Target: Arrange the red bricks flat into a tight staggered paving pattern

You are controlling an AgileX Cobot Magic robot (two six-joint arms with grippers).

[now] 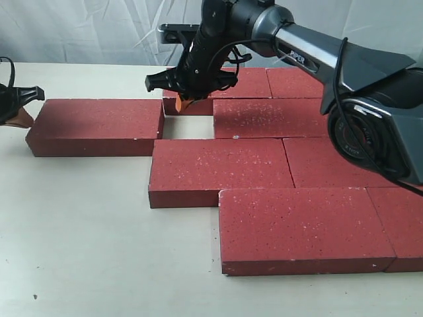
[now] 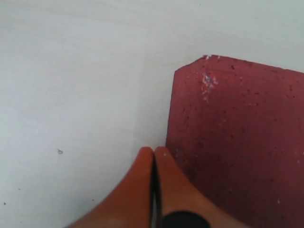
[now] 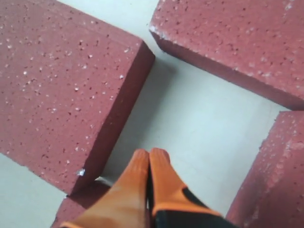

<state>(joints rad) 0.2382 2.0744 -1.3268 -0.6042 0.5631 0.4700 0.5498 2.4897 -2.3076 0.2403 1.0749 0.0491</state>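
Observation:
Several red bricks lie flat in staggered rows on the table (image 1: 99, 251). One brick (image 1: 96, 125) at the left stands apart from the row brick (image 1: 271, 117), with a gap of bare table (image 1: 188, 129) between them. My right gripper (image 1: 186, 104) is shut and empty, its orange tips low over the far edge of that gap. In the right wrist view its fingertips (image 3: 149, 154) point at bare table between four bricks (image 3: 61, 90). My left gripper (image 1: 23, 119) is shut and empty at the left brick's outer end (image 2: 237, 142), with its tips (image 2: 153, 152) beside the brick's edge.
The right arm (image 1: 344, 63) reaches across the back rows from the right. Front bricks (image 1: 301, 228) and a middle brick (image 1: 221, 168) fill the near right. Bare table lies at the front left, and a pale backdrop (image 1: 79, 30) closes the back.

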